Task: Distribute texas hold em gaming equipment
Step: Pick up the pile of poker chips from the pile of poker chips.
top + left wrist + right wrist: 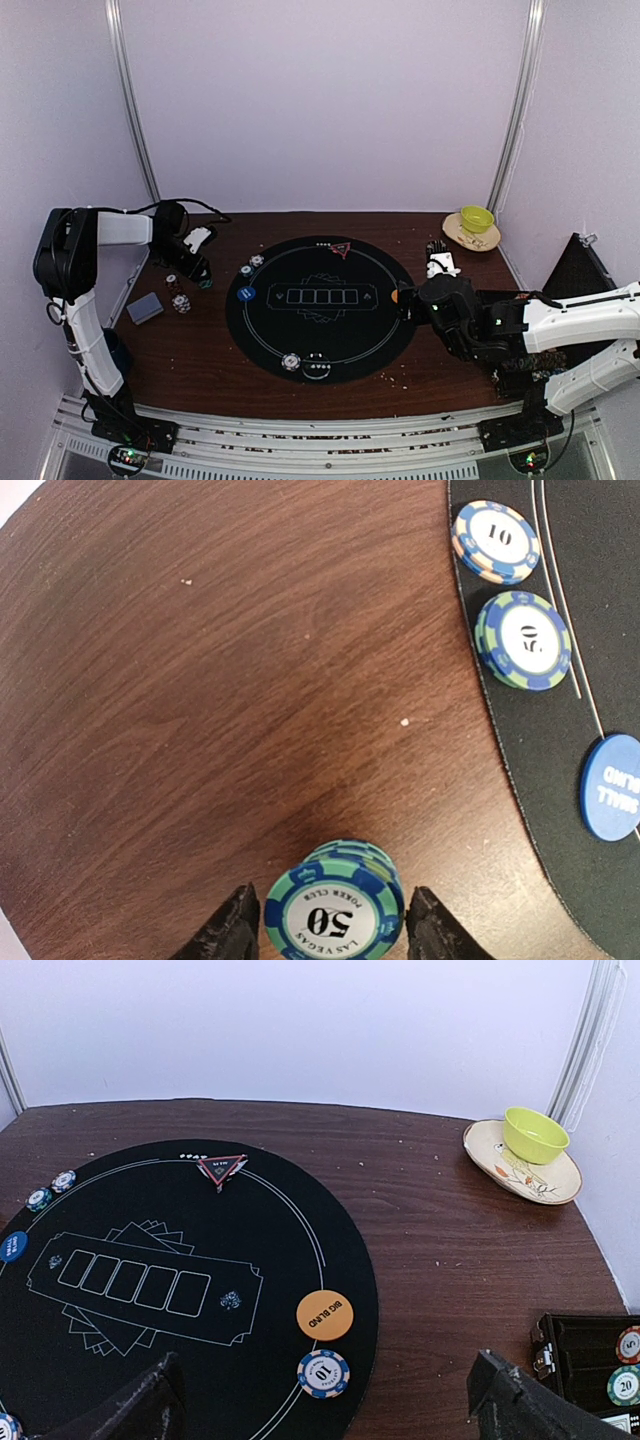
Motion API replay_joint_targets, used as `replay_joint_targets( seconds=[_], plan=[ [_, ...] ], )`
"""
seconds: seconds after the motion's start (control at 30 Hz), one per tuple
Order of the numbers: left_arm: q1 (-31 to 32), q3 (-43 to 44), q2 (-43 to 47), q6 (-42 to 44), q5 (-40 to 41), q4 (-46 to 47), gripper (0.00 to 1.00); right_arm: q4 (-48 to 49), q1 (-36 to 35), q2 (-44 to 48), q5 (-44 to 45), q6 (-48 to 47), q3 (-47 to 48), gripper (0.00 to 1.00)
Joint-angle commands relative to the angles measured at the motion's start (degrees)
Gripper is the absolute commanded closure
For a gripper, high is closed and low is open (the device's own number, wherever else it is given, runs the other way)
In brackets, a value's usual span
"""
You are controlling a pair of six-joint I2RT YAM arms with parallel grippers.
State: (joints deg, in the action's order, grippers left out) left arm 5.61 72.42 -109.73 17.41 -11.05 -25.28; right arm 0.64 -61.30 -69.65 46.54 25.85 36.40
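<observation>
In the left wrist view my left gripper [332, 928] is shut on a short stack of green-blue "50" poker chips [335, 910] standing on the wood, one fingertip tight against each side. On the black round mat [545, 780] lie a "10" chip [496, 542], a "50" chip [523, 640] and the blue small-blind disc [612, 787]. My right gripper [330, 1410] hangs wide open over the mat's right edge, above a "10" chip [323, 1373] and the orange big-blind disc [325, 1314]. The red triangle marker [222, 1168] sits at the mat's far rim. A grey card deck [145, 308] lies left.
A yellow-green bowl [535, 1135] stands on a plate [520, 1175] at the back right corner. A black chip case [590, 1360] lies open by the right arm. Loose chips [181, 302] sit on the wood near the deck, and another chip [291, 362] at the mat's near edge.
</observation>
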Motion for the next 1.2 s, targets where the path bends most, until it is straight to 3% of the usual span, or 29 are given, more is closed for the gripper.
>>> replay_joint_targets(
  seconds=[0.0, 0.33, 0.5, 0.6, 1.17],
  plan=[
    [-0.19, -0.44, -0.66, -0.19, 0.41, 1.98, 0.47, -0.68, -0.38, 0.39, 1.62, -0.14, 1.48, 0.00],
    [-0.21, -0.53, -1.01, -0.28, 0.42, 1.95, 0.49, -0.64, -0.46, 0.32, 1.71, -0.18, 1.57, 0.00],
    [-0.28, -0.53, -0.84, -0.27, 0.53, 1.99, 0.54, -0.68, -0.40, 0.40, 1.71, -0.18, 1.49, 0.00],
    [-0.23, -0.53, -0.37, -0.40, 0.90, 2.15, 0.64, -0.64, -0.43, 0.43, 1.78, -0.18, 1.51, 0.00],
    [-0.03, -2.50, 8.53, 1.20, 0.73, 2.39, 0.70, -0.65, -0.49, 0.32, 1.97, -0.20, 1.47, 0.00]
  ],
)
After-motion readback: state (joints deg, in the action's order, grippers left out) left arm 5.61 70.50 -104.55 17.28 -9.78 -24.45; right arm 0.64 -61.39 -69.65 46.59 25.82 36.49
